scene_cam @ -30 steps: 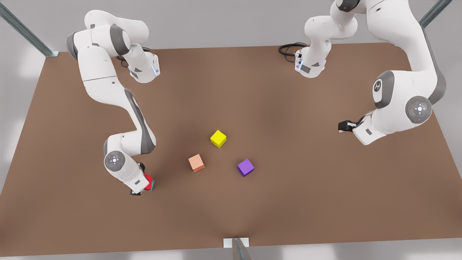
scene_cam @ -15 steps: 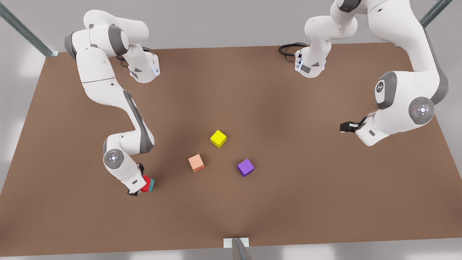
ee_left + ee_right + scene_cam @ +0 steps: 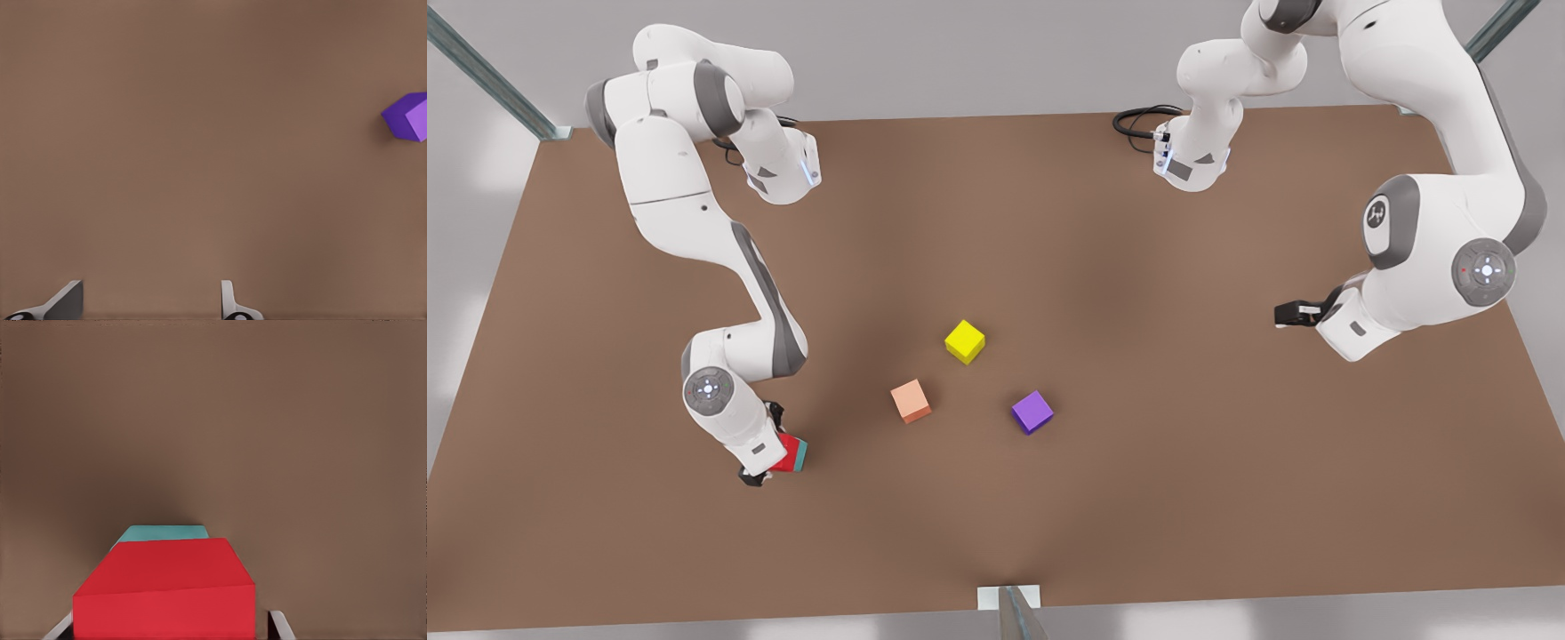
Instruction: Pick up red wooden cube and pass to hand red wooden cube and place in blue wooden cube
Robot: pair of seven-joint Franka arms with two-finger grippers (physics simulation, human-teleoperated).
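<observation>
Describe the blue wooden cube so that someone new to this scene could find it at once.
On the brown table, follow the arm on the front view's left down to the right gripper near the table's near edge. The red wooden cube sits between its fingers, and the blue wooden cube is the teal sliver peeking out from under it. The salmon cube, yellow cube and purple cube lie apart, uncovered.

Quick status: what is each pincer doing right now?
Left pincer: open, holding nothing, over bare table.
Right pincer: around the red cube, which is over the teal cube; grip cannot be told.
</observation>
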